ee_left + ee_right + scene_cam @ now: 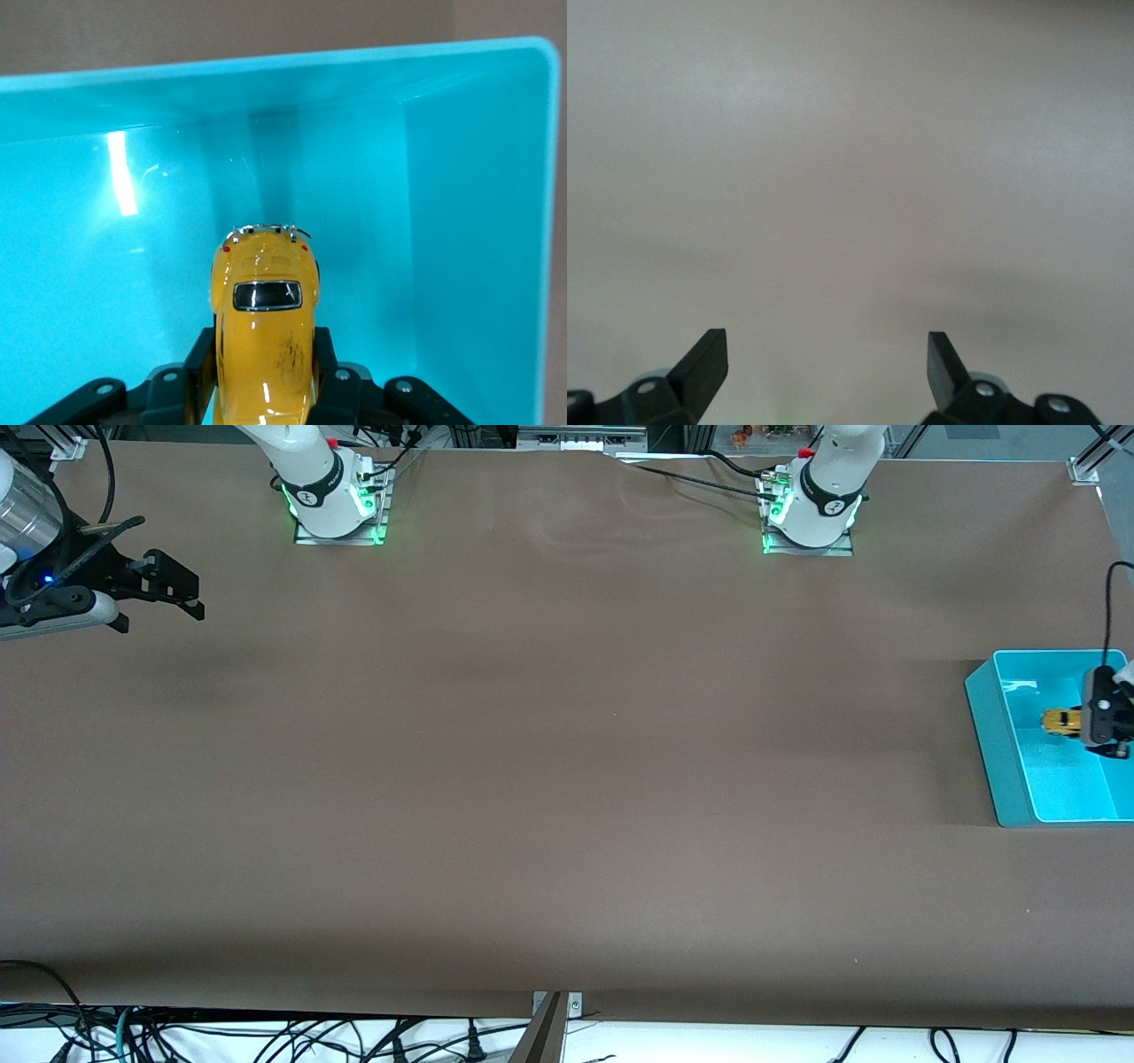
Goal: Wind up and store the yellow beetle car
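The yellow beetle car [1060,722] is held by my left gripper [1085,724] over the inside of the teal bin [988,717] at the left arm's end of the table. In the left wrist view the car [266,336] sits between the two black fingers [199,367], which press on its sides, with the bin's floor and walls [461,221] under and around it. My right gripper [164,607] is open and empty, raised over the bare table at the right arm's end; its fingertips [700,359] show wide apart above the brown surface.
The brown table [549,779] spreads between the two arm bases [341,522]. Cables hang along the table's near edge [266,1036]. The teal bin holds nothing else that I can see.
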`<state>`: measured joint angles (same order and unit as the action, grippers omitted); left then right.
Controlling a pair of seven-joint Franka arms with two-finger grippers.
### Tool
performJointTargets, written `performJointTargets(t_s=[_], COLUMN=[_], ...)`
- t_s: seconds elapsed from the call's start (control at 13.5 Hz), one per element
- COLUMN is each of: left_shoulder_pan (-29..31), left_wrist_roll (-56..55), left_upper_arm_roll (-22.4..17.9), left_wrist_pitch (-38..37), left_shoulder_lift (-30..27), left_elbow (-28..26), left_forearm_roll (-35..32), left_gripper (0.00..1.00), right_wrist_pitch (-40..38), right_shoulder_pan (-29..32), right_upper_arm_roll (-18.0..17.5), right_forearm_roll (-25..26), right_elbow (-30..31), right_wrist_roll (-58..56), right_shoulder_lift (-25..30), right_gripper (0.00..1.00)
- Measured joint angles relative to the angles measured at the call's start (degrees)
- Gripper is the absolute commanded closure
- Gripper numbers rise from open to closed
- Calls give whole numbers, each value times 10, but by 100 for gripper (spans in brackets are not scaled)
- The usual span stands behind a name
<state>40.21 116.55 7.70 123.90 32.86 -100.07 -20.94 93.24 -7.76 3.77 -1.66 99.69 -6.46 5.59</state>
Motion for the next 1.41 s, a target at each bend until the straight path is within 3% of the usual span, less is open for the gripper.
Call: performJointTargets(t_s=[0.15, 0.22, 0.3, 0.37, 0.89, 1.19, 1.41], left_shoulder_pan=[9, 12, 14, 15, 21, 20, 15], left_wrist_roll=[1, 1, 1, 1, 45, 40, -22], left_upper_arm_roll=[0, 0, 0, 0, 13, 25, 72], left_wrist_pitch=[31, 36, 38, 38, 13, -75, -190], left_shoulder_lift=[22, 28, 31, 31, 14, -43, -66], left_elbow=[-4, -4, -4, -4, 7, 38, 100], left_forearm_roll=[0, 0, 0, 0, 4, 43, 44], left_gripper=[86, 76, 44, 0, 0, 0, 0], right_wrist_pitch=[0, 0, 0, 0, 0, 0, 0], right_shoulder_pan=[0, 0, 0, 0, 0, 0, 0], right_upper_arm_roll=[0, 0, 0, 0, 0, 0, 0], right_forearm_roll=[0, 0, 0, 0, 0, 0, 0], right_elbow=[0, 0, 0, 0, 0, 0, 0], right_wrist_roll=[0, 0, 0, 0, -1, -2, -2], right_shoulder_lift=[0, 0, 0, 0, 0, -1, -1], right_gripper=[0, 0, 0, 0, 0, 0, 0])
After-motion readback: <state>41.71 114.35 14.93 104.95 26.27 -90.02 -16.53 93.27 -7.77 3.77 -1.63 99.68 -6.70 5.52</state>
